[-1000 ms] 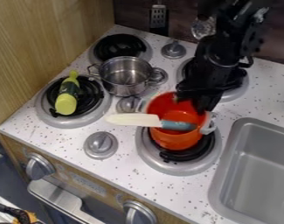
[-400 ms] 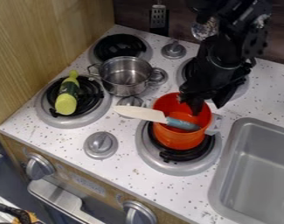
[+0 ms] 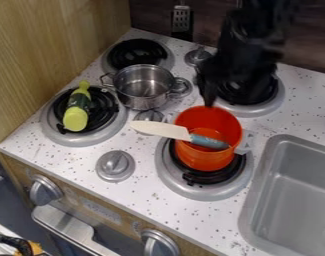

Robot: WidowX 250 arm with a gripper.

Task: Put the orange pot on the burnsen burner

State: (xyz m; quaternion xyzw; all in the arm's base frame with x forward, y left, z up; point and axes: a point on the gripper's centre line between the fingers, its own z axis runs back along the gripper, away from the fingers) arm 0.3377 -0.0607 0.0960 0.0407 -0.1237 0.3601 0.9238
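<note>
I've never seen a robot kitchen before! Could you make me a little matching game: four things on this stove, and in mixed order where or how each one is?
Things
1. Orange pot
2. Metal pot
3. Yellow-green bottle
4. Knife

Places and states
A. Lying on the left-hand burner
B. Leaning, handle dipped inside something, blade jutting out
C. Standing on the burner right beside the sink
D. Standing in among the burners

Right pairs: 1-C, 2-D, 3-A, 4-B
</note>
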